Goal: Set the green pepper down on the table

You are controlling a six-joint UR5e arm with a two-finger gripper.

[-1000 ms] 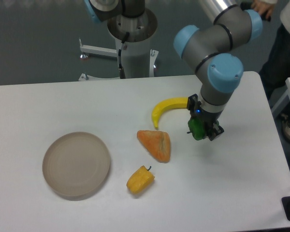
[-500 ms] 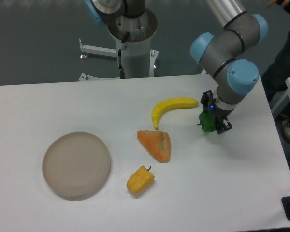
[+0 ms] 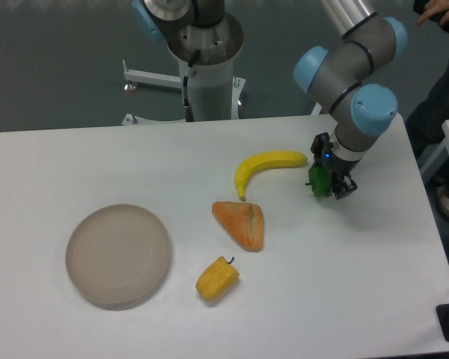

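From the fixed camera, you see the two-finger gripper [image 3: 326, 182] lower and further back on the table than half a second ago, closer to the tip of the curved yellow banana [image 3: 265, 167]. Its fingers stay clenched on the small glossy green pepper [image 3: 319, 180], which sits between them just right of the banana's end, low over the large white tabletop [image 3: 97, 164]. The pepper does not touch the surface.
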